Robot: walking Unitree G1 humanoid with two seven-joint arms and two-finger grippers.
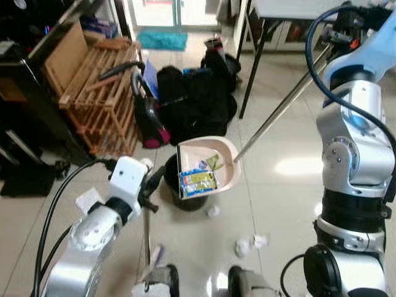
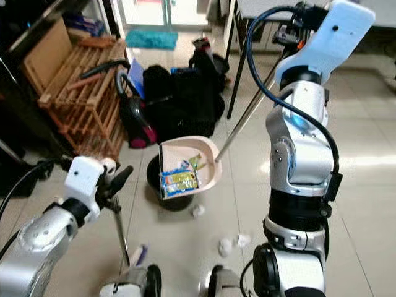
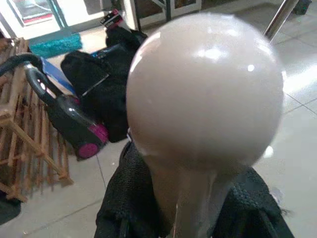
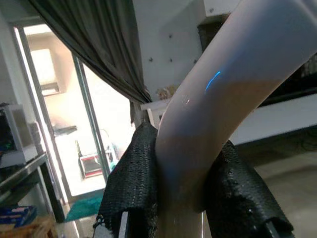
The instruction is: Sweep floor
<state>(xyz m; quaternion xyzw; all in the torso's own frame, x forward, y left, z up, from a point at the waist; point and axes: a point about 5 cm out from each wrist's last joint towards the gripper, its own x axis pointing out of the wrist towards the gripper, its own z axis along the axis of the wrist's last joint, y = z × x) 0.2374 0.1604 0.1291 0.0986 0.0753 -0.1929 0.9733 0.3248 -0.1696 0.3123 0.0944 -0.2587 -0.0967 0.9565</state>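
A beige dustpan (image 1: 223,154) hangs tilted over a black bin (image 1: 169,176), with a yellow-blue wrapper (image 1: 198,182) and other scraps lying in it. Its long metal handle (image 1: 278,111) slants up to my right gripper (image 2: 292,32), raised at the upper right and shut on the handle's beige grip (image 4: 218,109). My left gripper (image 1: 148,190) is low on the left, shut on the upright broom pole (image 1: 146,238). The pole's round beige knob (image 3: 203,89) sits above the black fingers (image 3: 126,203). The broom head (image 1: 154,286) rests on the floor by my feet.
Crumpled paper bits (image 1: 242,247) lie on the tiles in front of the bin. Behind it are a vacuum cleaner (image 1: 148,120), black bags (image 1: 198,99) and a wooden rack (image 1: 99,93). A table leg (image 1: 253,62) stands at the back right, and a teal mat (image 1: 162,40) lies by the door.
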